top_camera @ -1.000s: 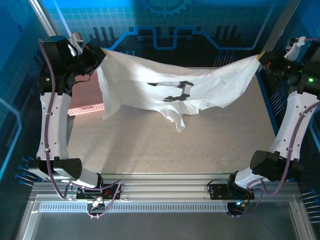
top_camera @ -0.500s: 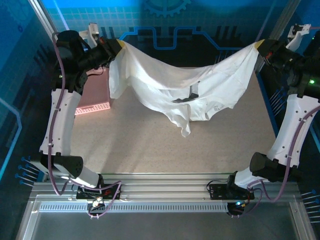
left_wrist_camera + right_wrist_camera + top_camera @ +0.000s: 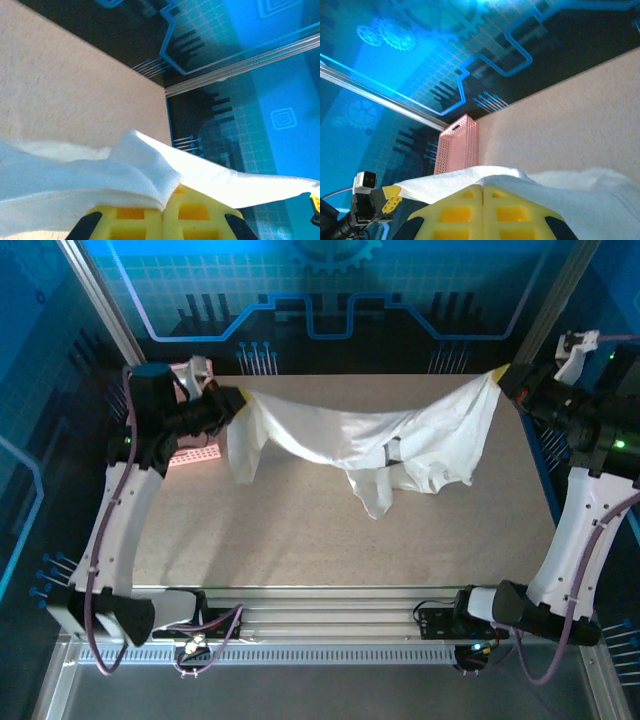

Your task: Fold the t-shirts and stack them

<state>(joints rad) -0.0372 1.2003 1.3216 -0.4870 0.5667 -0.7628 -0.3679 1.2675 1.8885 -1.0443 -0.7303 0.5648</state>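
White t-shirt (image 3: 370, 435) strung between both grippers above the table (image 3: 300, 540).

I have the left gripper (image 3: 232, 405) clamped on one corner of the cloth over the table's far left side, and the right gripper (image 3: 505, 380) clamped on another over its far right corner. The shirt sags in the middle, where a small black print shows. A loose fold hangs toward the tabletop; I cannot tell whether it touches. A pink basket (image 3: 195, 453) sits at the table's left edge.
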